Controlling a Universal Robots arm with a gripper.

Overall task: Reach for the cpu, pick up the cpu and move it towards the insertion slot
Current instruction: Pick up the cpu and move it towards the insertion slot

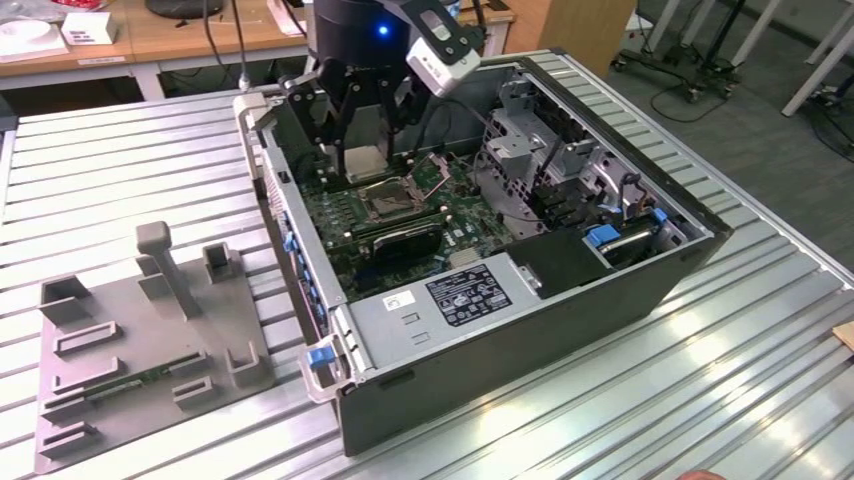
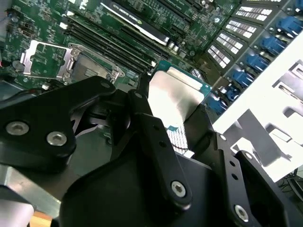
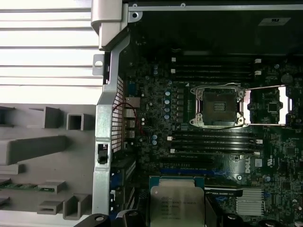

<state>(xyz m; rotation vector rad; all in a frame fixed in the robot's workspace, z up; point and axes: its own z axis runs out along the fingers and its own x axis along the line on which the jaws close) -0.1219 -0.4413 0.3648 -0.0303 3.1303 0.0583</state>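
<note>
1 chip, the cpu, is being held clamped edgewise in the gripper above the motherboard, inside the computer case. The insertion slot is lying open, frame lifted, well apart from the chip, beyond the memory slots.

Print on cpu lid, white label on power supply: unreadable.

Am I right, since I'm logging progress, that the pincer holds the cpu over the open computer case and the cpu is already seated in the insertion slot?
Not seated. The first wrist view shows the insertion slot open with nothing in it, while the cpu sits apart from it, gripped in the pincer over the open computer case.
</note>
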